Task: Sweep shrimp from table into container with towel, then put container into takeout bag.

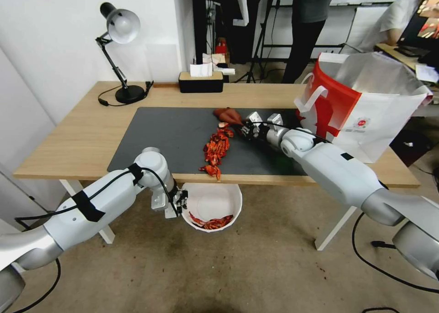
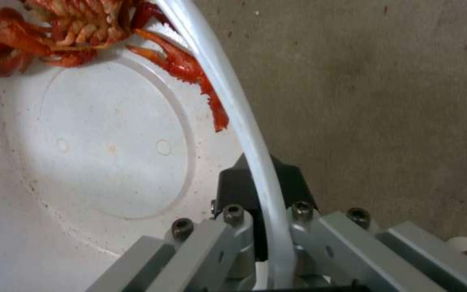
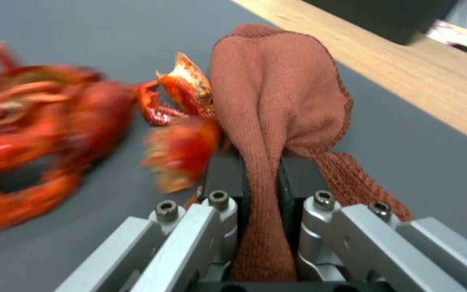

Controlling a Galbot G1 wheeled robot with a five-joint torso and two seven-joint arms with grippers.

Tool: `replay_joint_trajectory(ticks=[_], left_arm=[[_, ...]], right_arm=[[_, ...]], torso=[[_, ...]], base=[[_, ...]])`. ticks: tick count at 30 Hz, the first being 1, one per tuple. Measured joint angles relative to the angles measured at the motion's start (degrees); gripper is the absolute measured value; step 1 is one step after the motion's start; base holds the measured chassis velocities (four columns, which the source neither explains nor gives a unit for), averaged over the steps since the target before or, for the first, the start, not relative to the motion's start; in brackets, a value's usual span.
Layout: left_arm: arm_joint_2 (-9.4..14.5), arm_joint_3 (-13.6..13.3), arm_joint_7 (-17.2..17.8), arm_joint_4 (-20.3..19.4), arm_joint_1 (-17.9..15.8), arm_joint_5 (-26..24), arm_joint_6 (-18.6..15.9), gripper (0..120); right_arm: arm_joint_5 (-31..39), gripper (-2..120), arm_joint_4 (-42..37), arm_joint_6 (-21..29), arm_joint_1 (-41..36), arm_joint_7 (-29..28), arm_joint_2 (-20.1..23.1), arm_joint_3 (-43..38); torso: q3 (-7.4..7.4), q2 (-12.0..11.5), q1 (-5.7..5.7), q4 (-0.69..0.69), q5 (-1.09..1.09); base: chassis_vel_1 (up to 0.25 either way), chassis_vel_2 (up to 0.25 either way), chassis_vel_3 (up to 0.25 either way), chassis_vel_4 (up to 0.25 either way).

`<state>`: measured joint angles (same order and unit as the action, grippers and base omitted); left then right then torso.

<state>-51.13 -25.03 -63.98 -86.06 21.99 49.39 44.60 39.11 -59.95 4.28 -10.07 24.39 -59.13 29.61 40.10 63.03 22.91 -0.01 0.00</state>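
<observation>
Red-orange shrimp [image 1: 216, 151] lie in a strip on the table's [image 1: 73, 139] grey mat, running to the near edge. My right gripper [image 1: 243, 129] is shut on the rust-red towel [image 1: 228, 115] at the strip's far end; in the right wrist view the towel [image 3: 277, 105] touches the nearest shrimp [image 3: 182, 121]. Below the table edge my left gripper [image 1: 182, 200] is shut on the rim of the white container [image 1: 215, 198], with some shrimp [image 1: 211, 222] inside. In the left wrist view the rim [image 2: 244, 134] passes between the jaws. The red and white takeout bag [image 1: 366, 103] stands open on the table's right end.
A black desk lamp [image 1: 120, 52] and a tissue box [image 1: 200, 81] stand at the table's back edge. A cable runs from the lamp base along the wood. Bare floor [image 1: 256, 267] lies under the container, with a white table leg [image 1: 334, 228] to the right.
</observation>
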Motion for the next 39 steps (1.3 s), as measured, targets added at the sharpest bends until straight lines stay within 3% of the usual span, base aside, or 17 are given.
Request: replay_joint_trajectory(ticks=[8,23,39], left_arm=[[-0.8,-0.3,0.1,1.0,-0.7,-0.1,0.3,0],[-1.9,-0.9,1.0,3.1,-2.0,-0.5,1.5,0],[-0.7,-1.0,1.0,2.1,-2.3,-0.5,1.3,0]], right_arm=[[-0.3,8,-1.9,-2.8,-1.4,7.7,2.3,-0.4],[-0.1,8,-5.3,-3.7,-3.1,11.4,4.0,-0.3],[1.8,8,-10.8,-4.8,-5.5,15.1,8.5,-0.5]], torso=[[0.00,0.0,0.00,0.01,0.01],[0.01,0.0,-0.01,0.04,0.00],[0.02,0.0,0.01,0.01,0.00]], base=[[0.000,0.000,0.000,0.000],[0.000,0.000,0.000,0.000],[0.000,0.000,0.000,0.000]])
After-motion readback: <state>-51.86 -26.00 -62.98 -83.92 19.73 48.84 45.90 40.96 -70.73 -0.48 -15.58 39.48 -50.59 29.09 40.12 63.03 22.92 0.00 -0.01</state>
